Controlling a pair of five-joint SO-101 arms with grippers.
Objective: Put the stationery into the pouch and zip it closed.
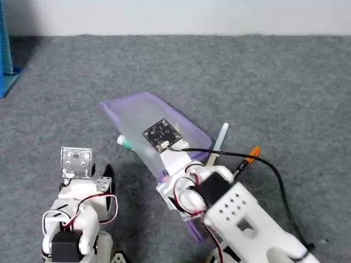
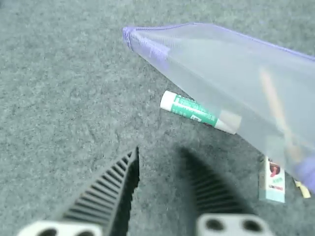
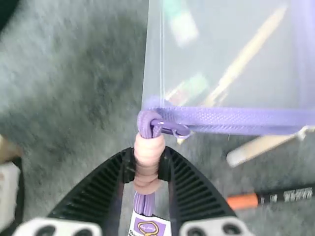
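Note:
A translucent purple pouch (image 1: 147, 118) hangs tilted above the grey carpet, held by its near end. My right gripper (image 3: 147, 164) is shut on the pink zipper pull (image 3: 148, 153) at the pouch (image 3: 221, 59) corner. A green-and-white tube (image 1: 125, 142) lies under the pouch's left edge. A white pen (image 1: 220, 137) and an orange-capped black marker (image 1: 247, 159) lie to the pouch's right. My left gripper (image 2: 162, 179) hovers open over the carpet, short of the tube (image 2: 197, 112) and the pouch (image 2: 231, 64). A small eraser (image 2: 272, 179) lies to its right.
Grey carpet (image 1: 263, 82) covers the whole work surface, with free room on the far side and at the left. A blue object (image 1: 5, 55) stands at the far left edge. The right arm's black cable (image 1: 274, 170) runs over the marker.

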